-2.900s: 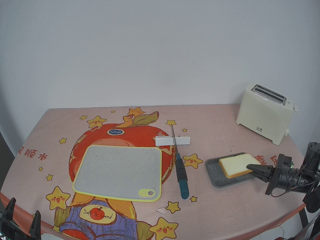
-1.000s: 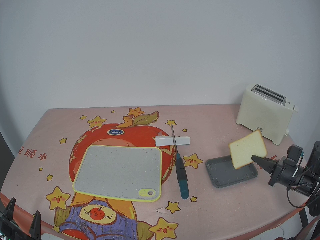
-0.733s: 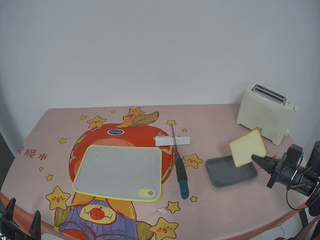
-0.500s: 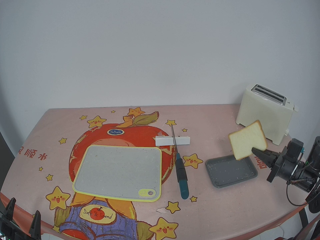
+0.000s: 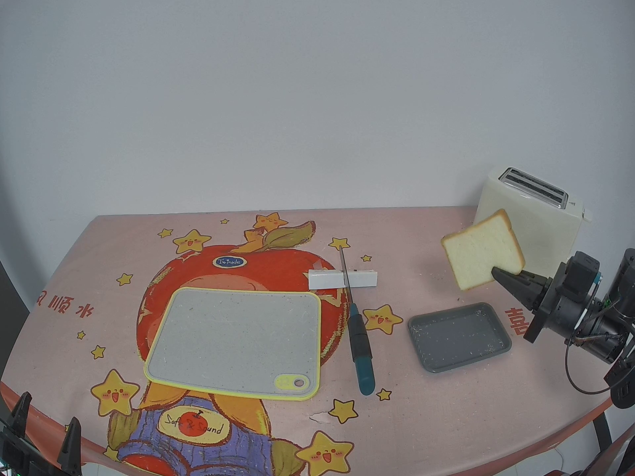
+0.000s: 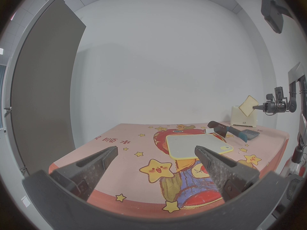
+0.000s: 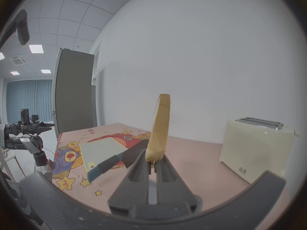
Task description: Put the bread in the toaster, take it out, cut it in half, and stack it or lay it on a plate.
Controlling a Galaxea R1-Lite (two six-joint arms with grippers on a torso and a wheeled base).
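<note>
The bread point(image 5: 483, 250) has risen off the tray point(image 5: 460, 336) toward the toaster point(image 5: 529, 223), its 5 o'clock corner clamped by the jaws of the right gripper point(image 5: 497, 274); the left gripper point(image 6: 156, 150) has open jaws.

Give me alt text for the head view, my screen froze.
The right hand holds a bread slice by one corner in the air, close to the toaster. On the table, a knife lies between a grey tray and a cutting board.
</note>
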